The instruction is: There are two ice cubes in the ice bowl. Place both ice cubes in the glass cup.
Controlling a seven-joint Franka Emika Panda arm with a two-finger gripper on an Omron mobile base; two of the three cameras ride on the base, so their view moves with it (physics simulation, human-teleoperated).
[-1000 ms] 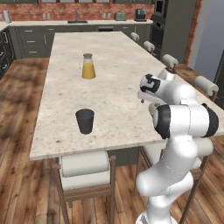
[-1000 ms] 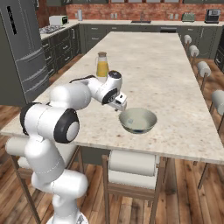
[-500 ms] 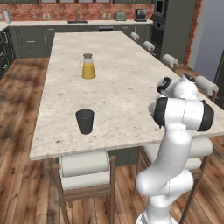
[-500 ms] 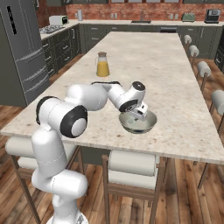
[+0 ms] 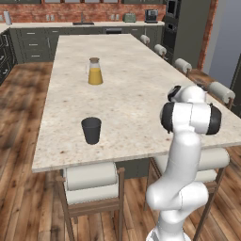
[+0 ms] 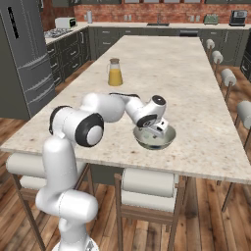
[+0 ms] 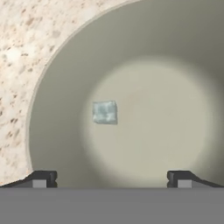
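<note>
The pale grey-green ice bowl (image 6: 170,138) stands near the counter's front edge, and its inner wall (image 7: 52,105) spreads across the hand view. One small pale ice cube (image 7: 104,112) lies on the bowl's floor, left of centre; I see no other cube. My gripper (image 6: 156,132) points down into the bowl, open (image 7: 111,180), its fingertips (image 7: 41,178) wide apart above the near wall and nothing between them. The cube lies ahead of the fingers, untouched. The dark glass cup (image 5: 91,130) stands upright on the counter, well to the left of my arm.
A clear carafe of orange juice (image 5: 95,71) (image 6: 114,72) stands further back on the speckled counter (image 5: 127,89). Stools with pale cushions (image 6: 147,184) line the front edge and the right side.
The hand has swung from left of the bowl to over it and dropped inside its rim. Bowl, cup and carafe have stayed put.
</note>
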